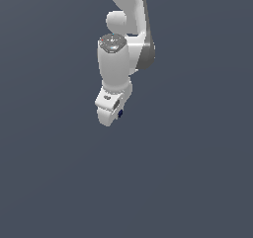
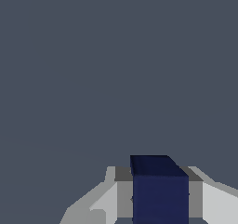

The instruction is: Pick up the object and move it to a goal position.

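Note:
The object is a dark navy-blue cube (image 2: 160, 190). In the wrist view it sits between my two fingers, whose pads press on both of its sides. In the exterior view only a small sliver of the cube (image 1: 120, 113) shows at the edge of the white hand. My gripper (image 1: 114, 114) points down from the white arm in the upper middle of the exterior view and is shut on the cube. Two grey fingers show beside the cube in the wrist view.
A plain grey-blue surface (image 1: 188, 173) fills both views. No other objects, edges or containers show.

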### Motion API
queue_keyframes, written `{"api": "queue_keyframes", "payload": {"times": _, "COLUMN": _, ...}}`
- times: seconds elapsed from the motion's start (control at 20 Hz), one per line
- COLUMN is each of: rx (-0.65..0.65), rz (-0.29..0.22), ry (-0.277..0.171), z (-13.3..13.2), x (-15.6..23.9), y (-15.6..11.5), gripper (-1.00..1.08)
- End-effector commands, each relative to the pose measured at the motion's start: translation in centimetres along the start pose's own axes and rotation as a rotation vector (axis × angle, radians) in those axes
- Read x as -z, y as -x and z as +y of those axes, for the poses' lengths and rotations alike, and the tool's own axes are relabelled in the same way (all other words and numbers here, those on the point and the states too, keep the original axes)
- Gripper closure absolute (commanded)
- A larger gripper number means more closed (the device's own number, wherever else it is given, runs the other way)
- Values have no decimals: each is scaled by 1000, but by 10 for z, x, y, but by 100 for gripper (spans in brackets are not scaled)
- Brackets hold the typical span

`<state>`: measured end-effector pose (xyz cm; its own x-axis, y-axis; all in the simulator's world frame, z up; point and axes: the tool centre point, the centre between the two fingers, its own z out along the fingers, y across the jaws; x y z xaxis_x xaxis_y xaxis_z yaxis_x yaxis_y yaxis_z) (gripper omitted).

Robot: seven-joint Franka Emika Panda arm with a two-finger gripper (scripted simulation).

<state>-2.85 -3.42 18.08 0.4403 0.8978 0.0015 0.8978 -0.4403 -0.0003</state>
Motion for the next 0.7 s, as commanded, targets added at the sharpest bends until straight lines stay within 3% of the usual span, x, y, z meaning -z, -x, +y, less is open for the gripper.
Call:
{"api": "queue_keyframes", "payload": {"times": 0.0, "rx": 1, "rz": 1, "ry": -1, "z": 9, "x": 27, "y": 14, "gripper": 108}}
{"api": "queue_keyframes", "payload": {"times": 0.65, "rx": 1, "rz": 2, "ry": -1, "z": 58, "x": 157, "y": 80, "gripper": 108}}
